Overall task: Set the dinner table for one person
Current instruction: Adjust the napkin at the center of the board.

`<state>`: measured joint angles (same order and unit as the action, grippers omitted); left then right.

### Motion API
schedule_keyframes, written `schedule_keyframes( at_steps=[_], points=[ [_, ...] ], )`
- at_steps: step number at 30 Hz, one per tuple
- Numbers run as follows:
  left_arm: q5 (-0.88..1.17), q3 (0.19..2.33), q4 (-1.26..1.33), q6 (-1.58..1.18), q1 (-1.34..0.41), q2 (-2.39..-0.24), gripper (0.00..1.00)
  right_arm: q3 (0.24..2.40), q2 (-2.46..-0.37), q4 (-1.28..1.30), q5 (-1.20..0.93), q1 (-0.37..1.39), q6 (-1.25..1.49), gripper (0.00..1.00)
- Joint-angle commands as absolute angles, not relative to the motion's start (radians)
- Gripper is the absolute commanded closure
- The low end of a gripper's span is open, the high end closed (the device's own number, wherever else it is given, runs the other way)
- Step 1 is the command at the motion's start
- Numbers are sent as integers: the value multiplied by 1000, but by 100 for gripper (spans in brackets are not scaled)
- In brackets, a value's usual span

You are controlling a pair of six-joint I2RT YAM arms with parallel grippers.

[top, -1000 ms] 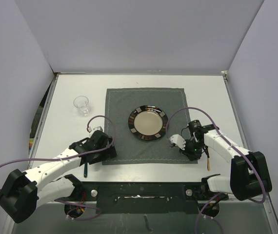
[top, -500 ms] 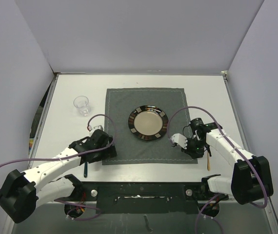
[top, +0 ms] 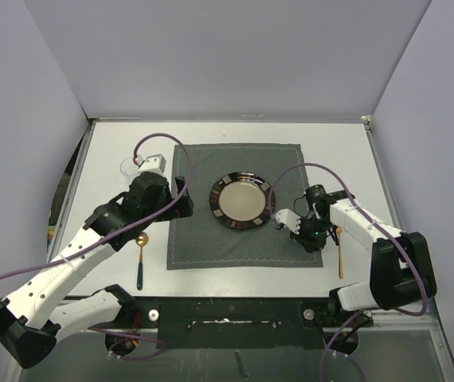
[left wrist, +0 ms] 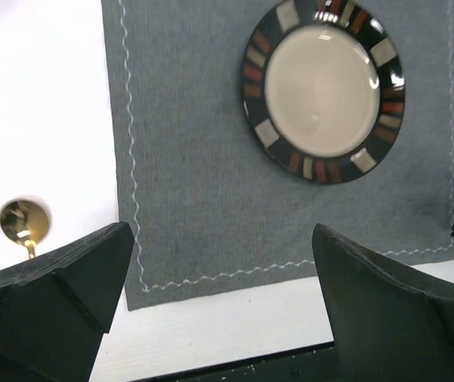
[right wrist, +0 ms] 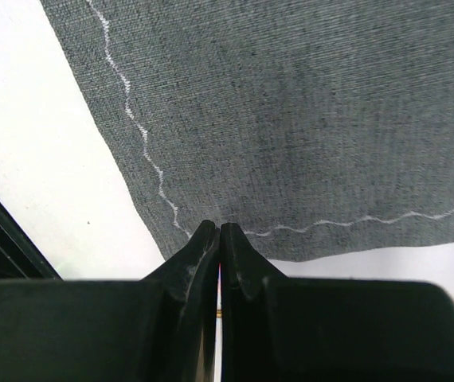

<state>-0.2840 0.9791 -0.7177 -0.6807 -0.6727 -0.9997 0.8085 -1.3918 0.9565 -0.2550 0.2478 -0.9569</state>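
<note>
1. Table (top: 334, 159): white and matte. It spreads ahead of both arm bases and carries every item below.

2. Mat (top: 211, 239): dark grey cloth with pale stitching, lying flat at the table's centre.

3. Left gripper (left wrist: 221, 263): jaws spread wide and holding nothing. It hovers over the mat's left edge. Risk: its wrist sits close to the glass, so a swing or a trailing cable could tip it.

4. Right gripper (right wrist: 219, 239): jaws pressed together, with nothing visibly between them. The tips are low at the mat's near right corner. Risk: if the tips drag sideways they may catch the hem, crease the cloth and carry the plate off centre.

5. Plate (top: 241, 200): cream centre with a dark patterned rim, on the mat a little beyond its middle. It would move with any pull on the cloth.

6. Spoon (top: 140, 263): gold bowl and blue handle, on bare table just left of the mat. Risk: it lies flat and thin, so wide jaws coming down askew may skid it away.

7. Utensil (top: 340, 259): gold handle, just right of the mat. Its head is hidden by the right arm, so its kind cannot be told. Risk: the arm could nudge it.

8. Glass (top: 127, 167): clear, on the far left, partly hidden.
</note>
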Motion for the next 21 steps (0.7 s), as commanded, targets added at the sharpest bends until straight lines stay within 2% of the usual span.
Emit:
schedule_keyframes(
  at_steps=[1,21],
  points=[
    [-339,1118,-767,-565,-663,-1037,2,779,-1397,921,-288,247,-952,100],
    [-328,1185,-813,-503,-597,-1014,2,716,-1396,915,-246,241,-995,100]
  ],
)
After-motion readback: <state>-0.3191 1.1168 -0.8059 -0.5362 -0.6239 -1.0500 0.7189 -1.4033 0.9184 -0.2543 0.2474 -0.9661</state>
